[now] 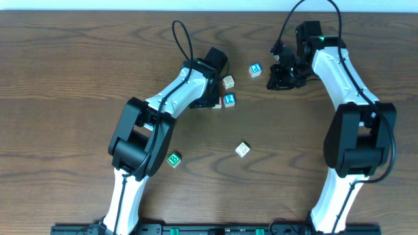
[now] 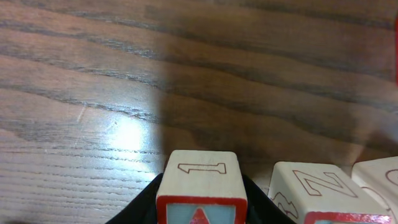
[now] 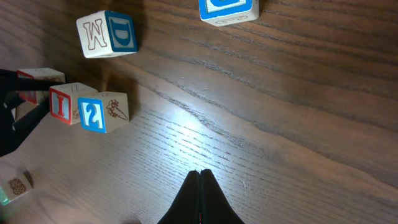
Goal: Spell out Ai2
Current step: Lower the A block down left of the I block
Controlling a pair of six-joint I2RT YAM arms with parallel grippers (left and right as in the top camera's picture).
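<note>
My left gripper point(image 1: 213, 99) is open around the A block point(image 2: 200, 186), a wooden cube with a red-framed face, resting on the table. Right beside it in a row stand the red I block point(image 3: 65, 102) and the blue 2 block point(image 3: 99, 112). Both also show in the left wrist view, the I block point(image 2: 317, 193) and the 2 block point(image 2: 380, 177). In the overhead view the 2 block point(image 1: 229, 100) sits just right of the left gripper. My right gripper point(image 3: 200, 175) is shut and empty, above bare table right of the row, also seen from overhead point(image 1: 278, 81).
Loose blocks lie around: an M/D block point(image 1: 228, 82) just behind the row, a blue block point(image 1: 255, 69) near the right gripper, a pale block point(image 1: 242, 149) at mid-table, and a green block point(image 1: 174, 159) at front left.
</note>
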